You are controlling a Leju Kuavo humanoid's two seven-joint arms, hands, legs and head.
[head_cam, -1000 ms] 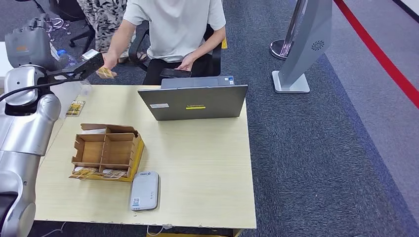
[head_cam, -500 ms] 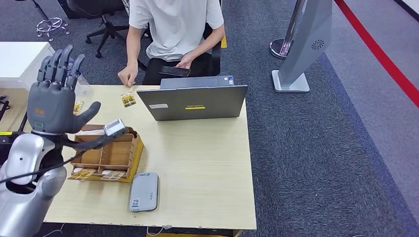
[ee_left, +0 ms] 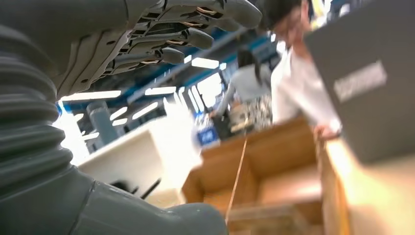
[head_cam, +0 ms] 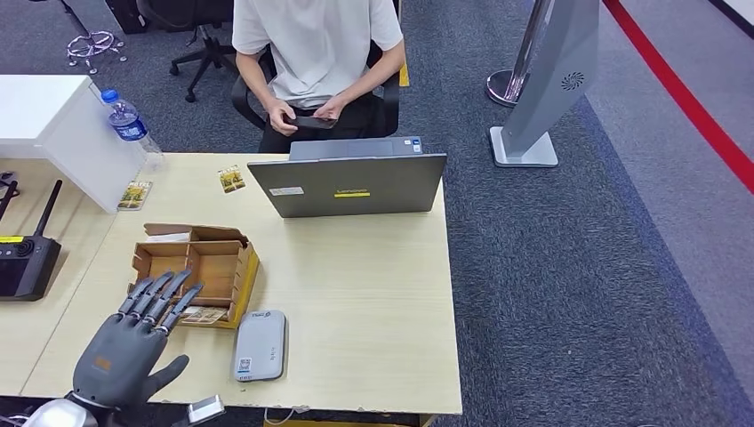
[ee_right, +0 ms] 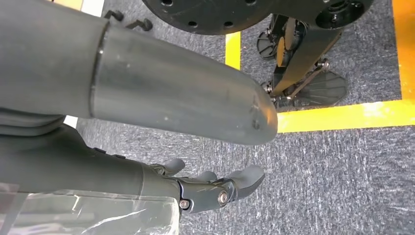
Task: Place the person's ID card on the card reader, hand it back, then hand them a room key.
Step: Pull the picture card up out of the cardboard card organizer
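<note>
My left hand [head_cam: 129, 342] hovers at the table's near left corner, fingers spread, holding nothing. In the left wrist view its fingers [ee_left: 195, 29] stretch out over the cardboard box [ee_left: 274, 166]. The grey-white card reader [head_cam: 260, 344] lies flat just right of that hand, with nothing on it. A small yellow-brown card [head_cam: 231, 179] lies on the table beside the laptop, in front of the seated person [head_cam: 316, 53]. Another card [head_cam: 135, 194] lies farther left. More cards [head_cam: 204, 314] sit in the box's front slots. My right hand [ee_right: 215, 188] hangs over the floor, fingers loose and empty.
An open grey laptop [head_cam: 356, 182] stands at the table's far edge. The compartmented cardboard box [head_cam: 191, 271] sits left of centre. The person holds a dark phone [head_cam: 307, 122] in both hands. A black remote [head_cam: 27, 258] and a water bottle [head_cam: 124, 120] are at the left.
My left hand came down from near the person to the table's near edge, empty. The person took a card, laid it by the laptop, and drew the hand back to the phone.
</note>
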